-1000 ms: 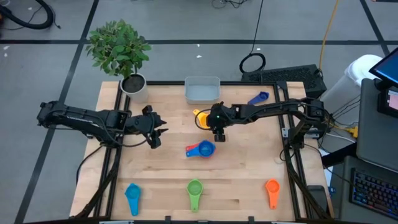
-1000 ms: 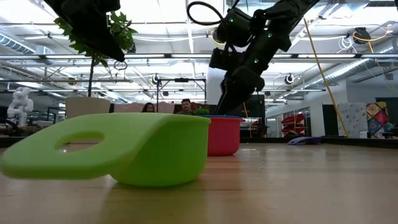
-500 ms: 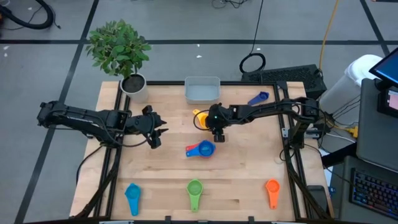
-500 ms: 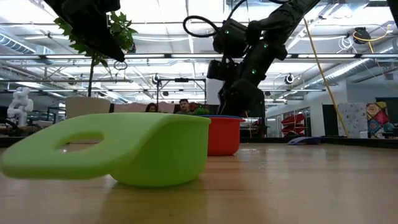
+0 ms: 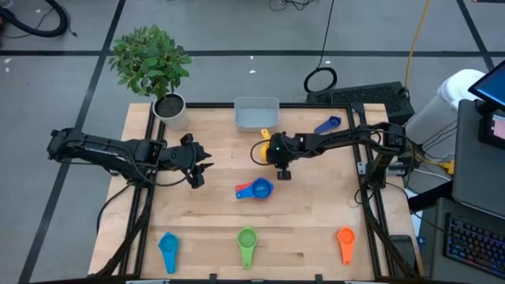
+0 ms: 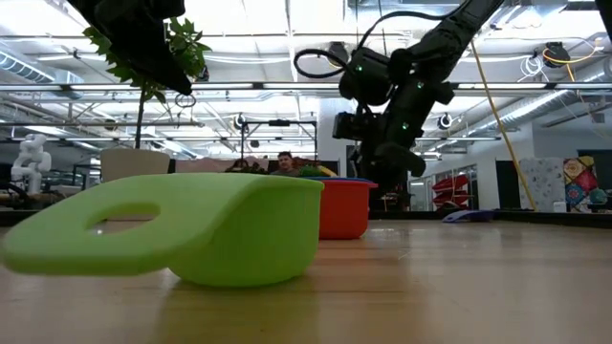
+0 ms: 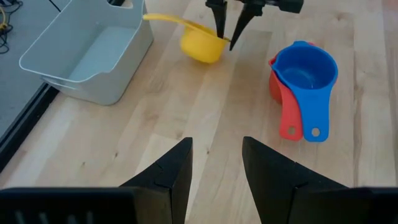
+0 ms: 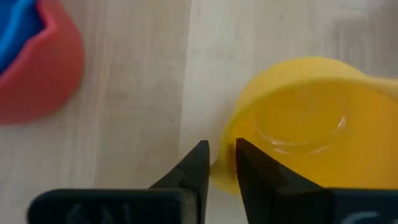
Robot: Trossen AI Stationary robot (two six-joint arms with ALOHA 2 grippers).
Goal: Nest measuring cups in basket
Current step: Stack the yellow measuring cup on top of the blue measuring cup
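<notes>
The yellow measuring cup (image 5: 259, 150) sits near the table's middle, just in front of the pale grey-blue basket (image 5: 256, 115), and my right gripper (image 5: 272, 155) is shut on it. A dark blue cup (image 5: 260, 188) is nested in the red cup (image 7: 277, 84), handles side by side, on the wood. My left gripper (image 5: 197, 164) hovers open to their left. Another dark blue cup (image 5: 327, 125) lies by the far right. The light blue (image 5: 168, 246), green (image 5: 247, 241) and orange (image 5: 345, 241) cups rest along the near edge. My right gripper pinches the yellow cup's rim (image 8: 222, 169) on the side away from its handle. One finger (image 8: 198, 163) is outside the bowl and the other over its inside. The fingers (image 7: 219, 28) come from above, pointing down. The cup is tipped, its handle (image 7: 165, 19) raised toward the basket.
A potted plant (image 5: 154, 67) in a white pot stands on the far left corner. The basket (image 7: 87, 53) holds nothing. Bare wood (image 5: 316, 201) lies between the middle cups and the near row. The green cup (image 6: 191, 229) fills the low view's foreground.
My right gripper has shifted a little and come down. The yellow cup has turned with it, so its handle now points toward the basket. The left arm and the other cups have kept still.
</notes>
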